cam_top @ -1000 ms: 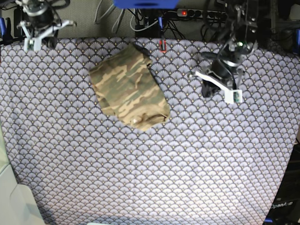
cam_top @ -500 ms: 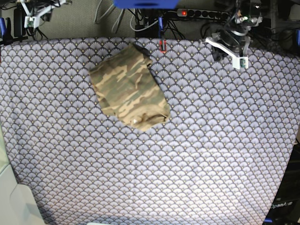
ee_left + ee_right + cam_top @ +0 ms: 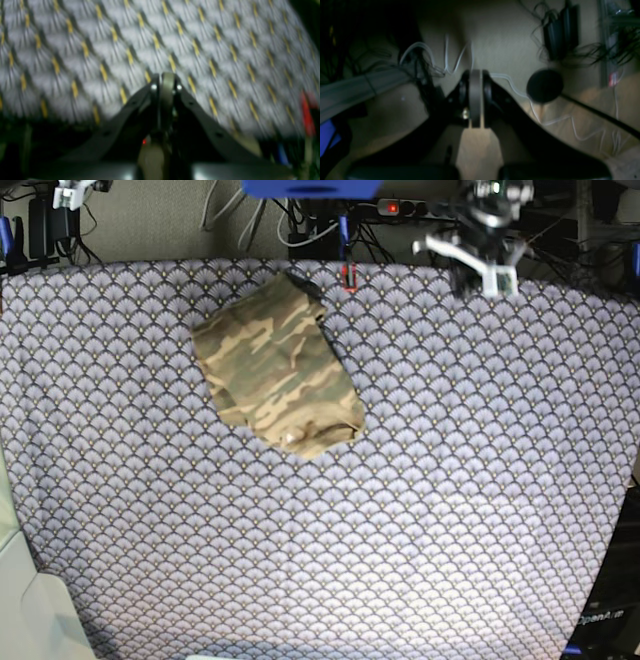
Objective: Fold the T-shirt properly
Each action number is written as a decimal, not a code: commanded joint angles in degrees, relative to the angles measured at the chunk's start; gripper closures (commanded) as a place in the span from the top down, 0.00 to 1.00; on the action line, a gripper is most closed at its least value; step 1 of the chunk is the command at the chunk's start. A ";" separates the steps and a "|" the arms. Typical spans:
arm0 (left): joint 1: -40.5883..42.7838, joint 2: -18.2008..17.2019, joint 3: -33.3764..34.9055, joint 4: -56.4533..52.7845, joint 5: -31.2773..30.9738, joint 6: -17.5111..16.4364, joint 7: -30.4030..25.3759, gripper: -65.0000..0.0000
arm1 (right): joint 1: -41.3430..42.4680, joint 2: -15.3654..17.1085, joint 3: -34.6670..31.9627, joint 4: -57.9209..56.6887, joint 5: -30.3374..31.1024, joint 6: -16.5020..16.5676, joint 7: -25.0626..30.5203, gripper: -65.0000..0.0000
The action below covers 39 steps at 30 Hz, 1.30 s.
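The T-shirt (image 3: pixel 278 370), in olive, tan and brown camouflage, lies folded into a compact tilted rectangle on the purple-grey fan-scale tablecloth (image 3: pixel 400 510), left of centre toward the far edge. Nothing touches it. My left gripper (image 3: pixel 468 265) hovers at the table's far edge, well to the right of the shirt. In its wrist view the left gripper (image 3: pixel 167 80) is shut and empty over blurred tablecloth (image 3: pixel 100 37). My right gripper (image 3: pixel 72 194) barely shows at the top left corner, off the table. Its wrist view shows the right gripper (image 3: pixel 475 75) shut and empty above the floor.
Behind the table's far edge lie a power strip (image 3: pixel 400 207) with a red light, tangled cables and a blue object (image 3: pixel 310 188). A small red item (image 3: pixel 347 277) sits at that edge. A pale surface (image 3: pixel 30 610) adjoins the near left corner. Cables (image 3: pixel 450 57) cross the floor.
Both arms have drawn back from the table: the left gripper moved from mid-right to the far edge, the right slid out toward the top left corner. The T-shirt has not moved.
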 commanded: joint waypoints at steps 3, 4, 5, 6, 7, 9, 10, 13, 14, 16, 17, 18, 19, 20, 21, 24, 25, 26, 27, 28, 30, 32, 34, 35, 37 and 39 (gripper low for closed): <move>3.47 0.09 0.47 7.85 -0.21 0.37 7.17 0.03 | -4.54 2.13 2.09 5.46 0.20 0.40 3.01 0.00; 3.47 0.18 0.47 10.49 -0.21 0.46 7.96 0.03 | -4.89 2.30 2.53 6.95 0.20 0.40 3.01 0.00; 3.47 0.44 0.47 13.04 -0.21 0.55 9.10 0.03 | -5.07 2.30 2.62 8.10 0.02 0.40 3.01 0.00; 3.56 0.62 0.29 15.68 -0.21 0.55 10.69 0.03 | -5.42 2.30 2.62 8.97 -0.06 0.40 3.01 0.00; 3.65 0.62 -0.32 17.52 -0.21 0.55 11.57 0.03 | -6.04 2.39 2.62 9.33 -0.06 0.31 3.01 0.00; 3.74 0.79 -1.29 20.78 -0.21 0.55 13.59 0.03 | -6.48 3.01 2.71 9.68 0.20 0.31 3.10 0.00; 4.00 0.79 -1.46 21.21 -0.21 0.55 13.85 0.03 | -6.74 3.01 2.71 9.50 0.20 0.31 3.10 0.00; 6.46 1.06 -1.55 21.13 0.14 0.55 12.53 0.03 | -7.18 2.92 2.79 8.18 0.20 0.31 3.45 0.00; 6.73 0.88 -1.55 21.13 0.14 0.55 12.09 0.03 | -7.18 2.92 2.79 8.01 0.20 0.31 3.36 0.00; 8.22 0.97 -1.55 21.04 0.23 0.19 11.48 0.03 | -7.18 2.57 2.79 7.48 0.20 0.31 3.27 0.00; 9.54 0.97 -1.55 20.60 0.23 0.11 11.48 0.03 | -7.53 2.13 2.79 7.13 0.20 0.31 3.10 0.00; 10.33 0.79 -1.55 19.98 0.23 0.11 11.39 0.03 | -7.79 1.95 2.79 5.81 0.20 0.31 3.45 0.00; 10.68 0.71 -1.55 19.37 0.23 0.11 10.86 0.03 | -7.88 1.60 2.79 5.11 0.20 0.49 3.45 0.00; 10.95 0.71 -1.55 18.05 0.32 0.02 9.98 0.03 | -7.79 1.60 2.79 4.14 0.20 0.57 3.45 0.00; 11.56 0.71 -1.55 16.20 0.32 0.02 8.66 0.03 | -7.79 1.51 2.53 2.91 0.20 0.66 3.45 0.00; 11.91 0.62 -0.94 9.79 0.32 0.02 4.80 0.03 | -6.04 0.19 2.27 -1.49 0.02 0.84 3.54 0.00; 11.74 0.62 -0.85 7.15 0.32 0.02 4.01 0.03 | -5.07 -0.42 2.18 -2.98 -0.15 0.84 3.10 0.00; 11.56 0.79 -0.85 4.42 0.32 -0.07 3.04 0.03 | -4.45 -1.04 2.00 -4.83 -0.15 1.54 3.10 0.00; 10.95 0.88 -0.85 2.05 0.32 -0.07 2.34 0.03 | -3.75 -1.65 1.83 -6.67 -0.15 3.12 3.10 0.00; 10.07 0.97 -0.76 -0.41 0.32 -0.07 1.72 0.03 | -2.43 -2.27 1.30 -9.05 -0.15 5.23 3.10 0.00; 8.13 0.88 0.65 -4.72 0.32 -0.07 0.84 0.03 | 0.64 -3.41 0.86 -13.09 -0.15 9.01 3.10 0.00; 5.58 0.62 2.14 -10.08 0.23 -0.07 0.31 0.03 | 3.28 -5.17 0.77 -18.37 -0.15 11.92 3.01 0.00; 2.68 0.71 2.67 -16.15 0.32 -0.07 -0.21 0.03 | 6.10 -5.96 0.68 -23.20 -0.24 13.94 3.01 0.00; 0.57 0.88 2.67 -19.40 0.32 -0.07 -0.39 0.03 | 7.68 -6.05 0.68 -26.01 -0.24 14.73 3.01 0.00; -3.21 0.88 2.75 -26.08 0.32 -0.07 -0.39 0.03 | 11.11 -6.75 -0.81 -31.29 -0.24 16.75 3.01 0.00; -7.43 0.97 2.75 -33.73 0.32 -0.07 -0.48 0.03 | 15.50 -7.28 -1.60 -38.06 -0.24 20.09 3.10 0.00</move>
